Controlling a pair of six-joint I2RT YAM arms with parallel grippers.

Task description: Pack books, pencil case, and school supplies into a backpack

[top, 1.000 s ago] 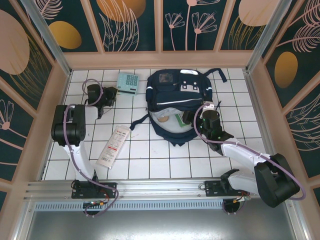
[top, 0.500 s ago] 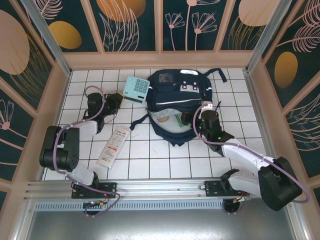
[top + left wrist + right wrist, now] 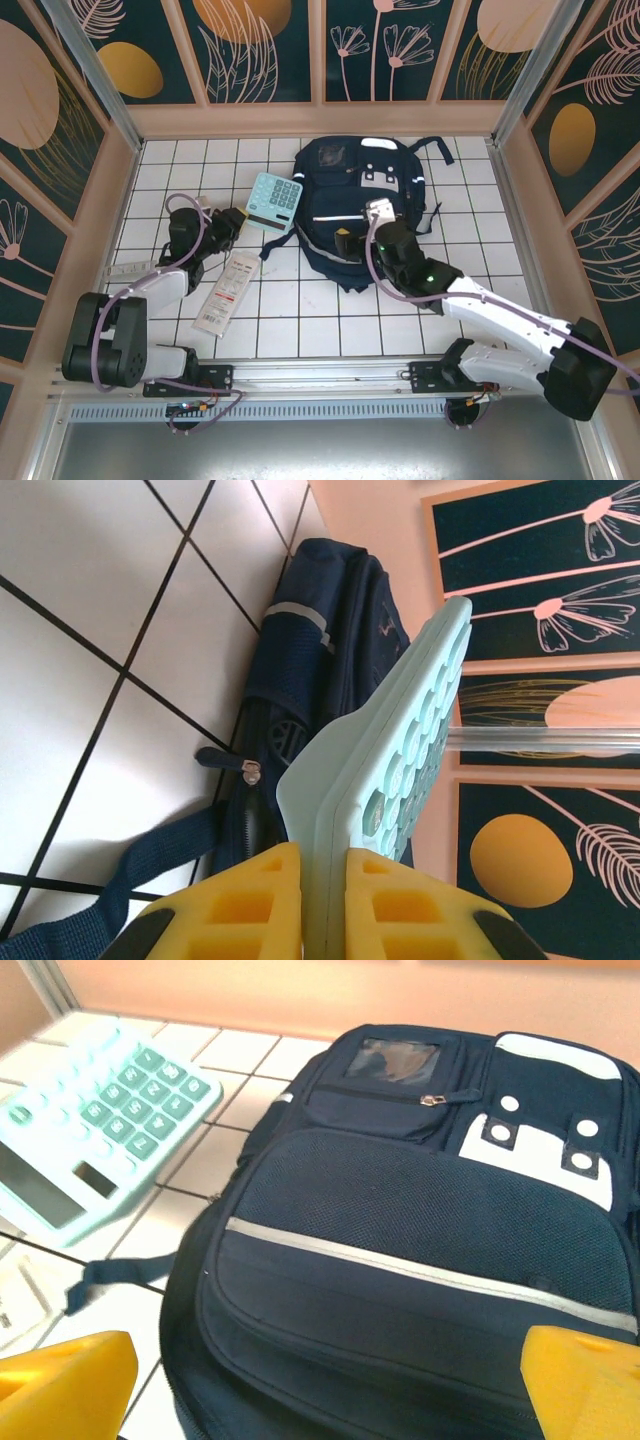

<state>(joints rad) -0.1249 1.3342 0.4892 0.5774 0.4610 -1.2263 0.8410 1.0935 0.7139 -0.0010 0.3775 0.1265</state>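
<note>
Jaws on the left gripper (image 3: 322, 880) clamp narrow on the small pale teal plastic calculator (image 3: 274, 200), held just left of the big navy fabric backpack (image 3: 360, 180), while the right gripper (image 3: 348, 246) gapes wide and empty over its near end: supplies step, I'd say, next needing the opening exposed.

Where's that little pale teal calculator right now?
In the top view, the pale teal calculator is left of the navy fabric backpack, pinched by the left gripper.
</note>
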